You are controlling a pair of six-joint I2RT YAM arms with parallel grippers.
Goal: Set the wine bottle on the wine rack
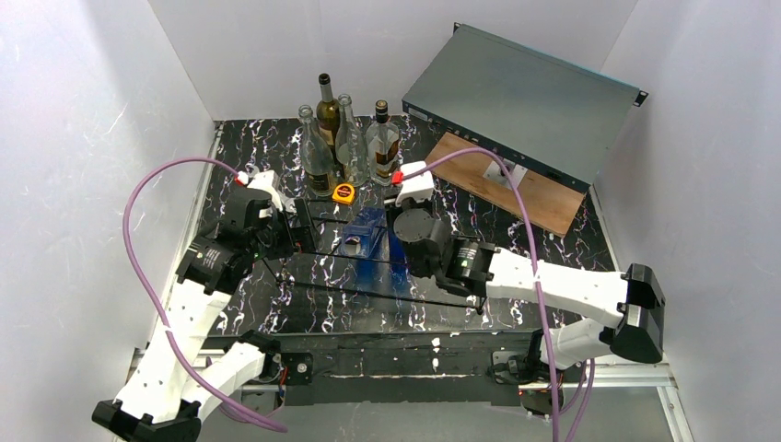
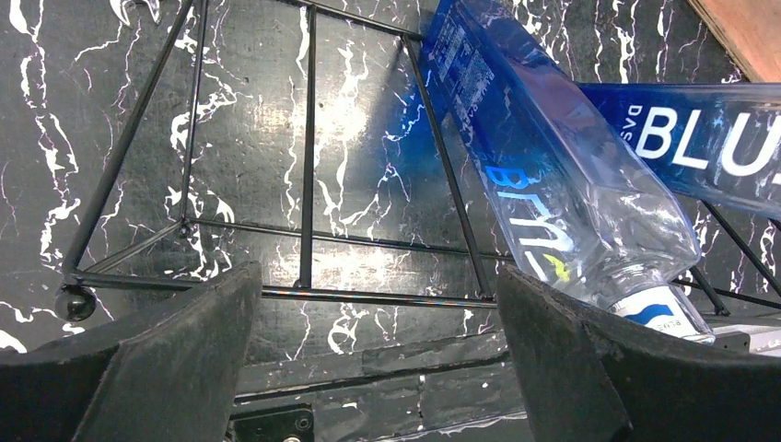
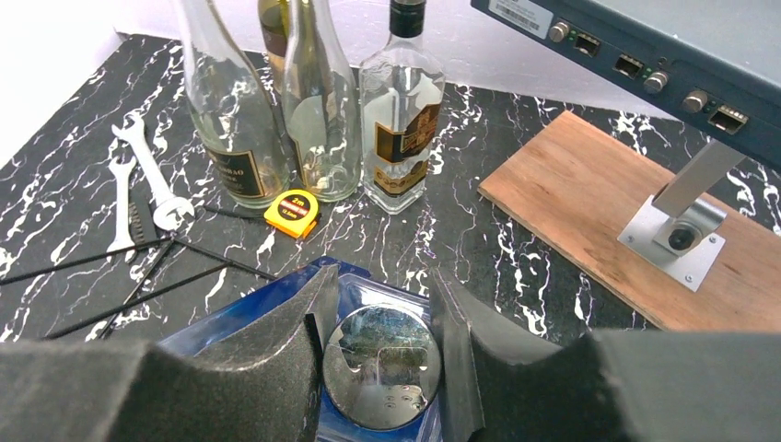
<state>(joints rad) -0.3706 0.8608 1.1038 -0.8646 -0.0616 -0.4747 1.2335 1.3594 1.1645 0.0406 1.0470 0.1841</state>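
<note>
The wine rack [image 1: 368, 292] is a low black wire frame in the middle of the marbled table; its rods also show in the left wrist view [image 2: 368, 296]. One blue bottle [image 1: 362, 230] lies on it, silver cap toward the near side, and shows tilted in the left wrist view [image 2: 543, 175]. My right gripper [image 1: 398, 236] is shut on the round silver cap [image 3: 382, 364] of a second blue bottle [image 2: 718, 138], just right of the first. My left gripper [image 1: 299, 226] is open and empty at the rack's left end, its fingers [image 2: 184, 350] apart over a rod.
Several glass bottles [image 1: 341, 138] stand at the back, with a yellow tape measure [image 1: 343, 192] in front of them. Two wrenches [image 3: 147, 180] lie at the left. A wooden board [image 1: 502, 180] and a grey equipment box [image 1: 525, 97] stand back right. White walls enclose the table.
</note>
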